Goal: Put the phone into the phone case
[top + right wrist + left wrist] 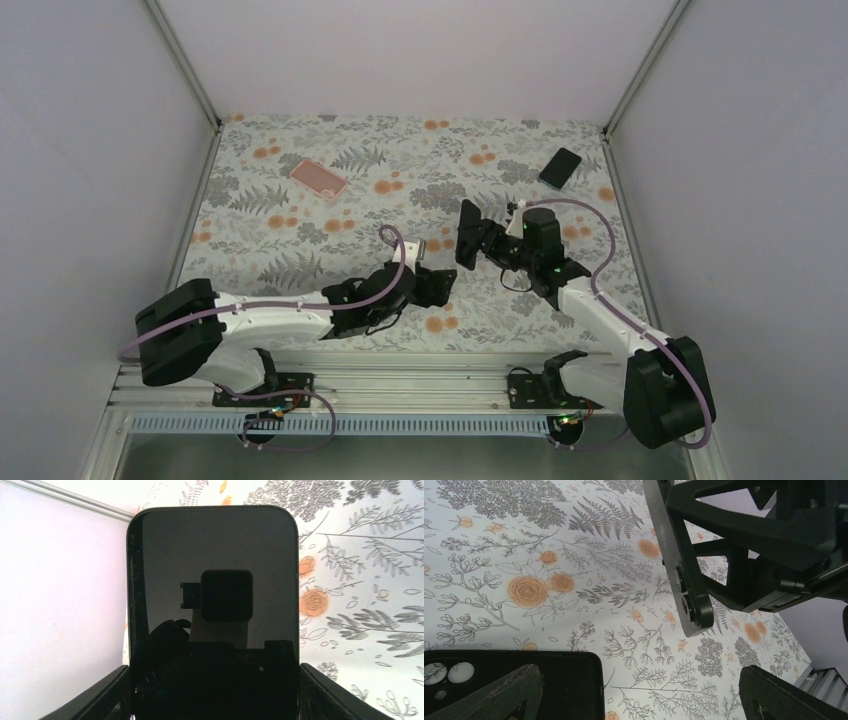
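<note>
Phones, two: held phone (212, 605) upright in right gripper (213, 672), mid-table; second phone (560, 167) flat, far right.
Pink slab (318, 179), one: far left.
Right gripper: clamped on held phone.
Left gripper: spread wide, empty.

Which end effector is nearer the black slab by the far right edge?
Right. The right end effector, gripping the phone, is near-left of the black slab; the left end effector lies farther left.
</note>
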Robot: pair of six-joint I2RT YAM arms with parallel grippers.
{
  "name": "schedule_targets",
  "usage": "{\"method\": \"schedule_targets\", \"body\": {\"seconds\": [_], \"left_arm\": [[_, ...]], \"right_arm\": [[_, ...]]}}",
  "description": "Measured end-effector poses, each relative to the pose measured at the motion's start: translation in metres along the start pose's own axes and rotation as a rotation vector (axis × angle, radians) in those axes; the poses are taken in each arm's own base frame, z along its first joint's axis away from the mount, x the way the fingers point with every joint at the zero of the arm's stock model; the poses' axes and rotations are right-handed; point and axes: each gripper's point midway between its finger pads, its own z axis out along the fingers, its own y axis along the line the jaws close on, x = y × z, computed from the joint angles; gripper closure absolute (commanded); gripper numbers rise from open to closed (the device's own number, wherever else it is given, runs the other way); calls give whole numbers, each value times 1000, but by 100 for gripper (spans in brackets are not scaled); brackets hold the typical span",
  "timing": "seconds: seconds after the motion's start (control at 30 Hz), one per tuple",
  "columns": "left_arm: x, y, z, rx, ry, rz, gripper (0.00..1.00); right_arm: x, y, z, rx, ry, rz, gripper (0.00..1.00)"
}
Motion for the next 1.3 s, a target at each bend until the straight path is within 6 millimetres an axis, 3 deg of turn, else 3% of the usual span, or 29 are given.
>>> {"method": "schedule_targets", "body": {"seconds": [0.3,0.73,1.1,1.3], "left_arm": [[1,-8,14,22,-26,33,17],[-8,-16,29,17,-74,77,51],[-8,-17,31,10,-82,71,84],[-8,-10,31,-17,-84,56,95]], "right_arm": [[16,10,4,-55,32,49,41],[23,21,3,-107,50,67,41],[41,12,6,-120,74,98,41],[40,13,4,-138,53,92,33]]}}
